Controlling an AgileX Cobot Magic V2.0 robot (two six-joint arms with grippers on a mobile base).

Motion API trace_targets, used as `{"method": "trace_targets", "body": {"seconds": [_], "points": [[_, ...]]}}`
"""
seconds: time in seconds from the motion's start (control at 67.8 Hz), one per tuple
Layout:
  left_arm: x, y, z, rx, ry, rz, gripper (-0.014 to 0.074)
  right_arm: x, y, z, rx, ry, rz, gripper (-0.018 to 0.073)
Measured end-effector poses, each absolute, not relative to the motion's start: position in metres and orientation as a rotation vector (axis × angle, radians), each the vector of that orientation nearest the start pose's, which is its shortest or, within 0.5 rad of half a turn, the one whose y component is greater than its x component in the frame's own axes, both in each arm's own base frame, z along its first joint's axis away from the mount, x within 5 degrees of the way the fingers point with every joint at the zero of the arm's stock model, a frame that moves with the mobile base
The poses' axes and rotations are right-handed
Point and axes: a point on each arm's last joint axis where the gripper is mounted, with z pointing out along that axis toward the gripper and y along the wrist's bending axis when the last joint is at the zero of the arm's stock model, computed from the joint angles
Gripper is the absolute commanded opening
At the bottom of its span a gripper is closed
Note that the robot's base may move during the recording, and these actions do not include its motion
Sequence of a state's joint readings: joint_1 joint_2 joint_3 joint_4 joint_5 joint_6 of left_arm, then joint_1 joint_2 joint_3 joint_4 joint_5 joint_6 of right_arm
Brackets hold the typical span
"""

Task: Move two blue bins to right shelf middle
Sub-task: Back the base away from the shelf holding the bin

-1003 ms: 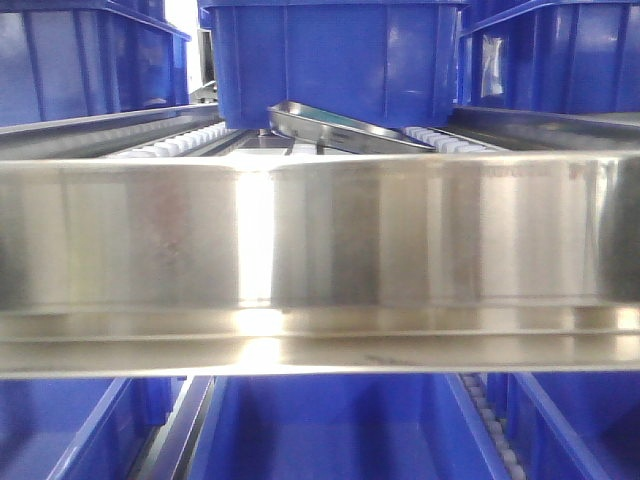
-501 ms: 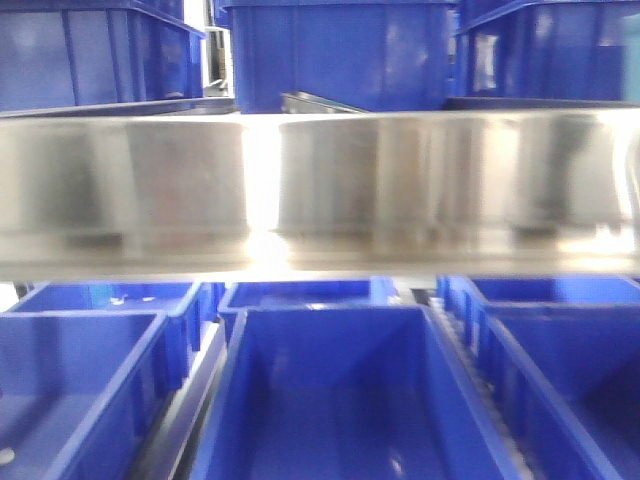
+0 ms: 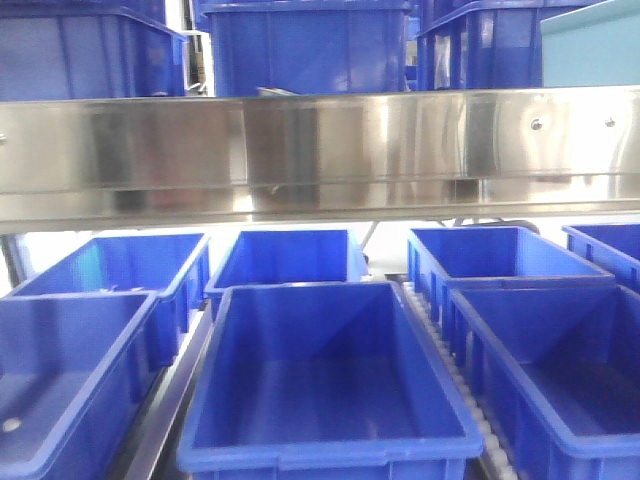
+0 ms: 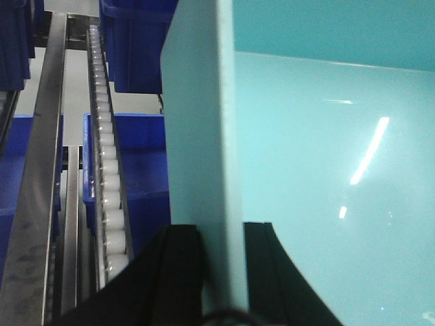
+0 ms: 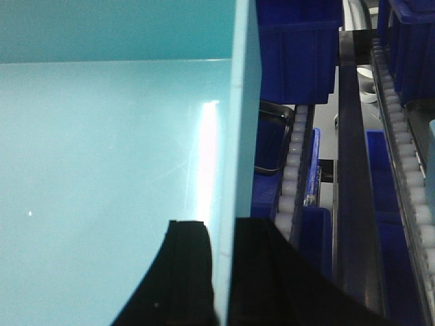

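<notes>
The steel rail (image 3: 320,150) has risen in view, exposing lower bins (image 3: 325,390); left fingers (image 4: 178,272) and right fingers (image 5: 189,272) clench the pale bin (image 4: 326,170), apparently mid-carry.

Teal bin (image 4: 326,170) — glossy plastic; rail (image 3: 320,150) (brushed steel).

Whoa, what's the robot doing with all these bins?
The robot holds a pale teal bin with both arms. The left gripper pinches one of its walls and the right gripper pinches another. In the front view, the bin's corner shows at the top right, above a shiny steel rail. Dark blue bins sit on the level below.
</notes>
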State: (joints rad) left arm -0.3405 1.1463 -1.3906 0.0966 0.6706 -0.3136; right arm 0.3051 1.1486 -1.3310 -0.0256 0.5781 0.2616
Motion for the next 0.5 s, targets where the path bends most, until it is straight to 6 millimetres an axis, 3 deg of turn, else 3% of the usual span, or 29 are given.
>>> {"method": "trace_targets", "body": {"seconds": [0.501], "points": [[0.2224,-0.0729,0.4689,0.058,1.918,-0.332,-0.0111,0.2312,0.0715,0.4567,-0.052,1.894,0.36,-0.0165]]}}
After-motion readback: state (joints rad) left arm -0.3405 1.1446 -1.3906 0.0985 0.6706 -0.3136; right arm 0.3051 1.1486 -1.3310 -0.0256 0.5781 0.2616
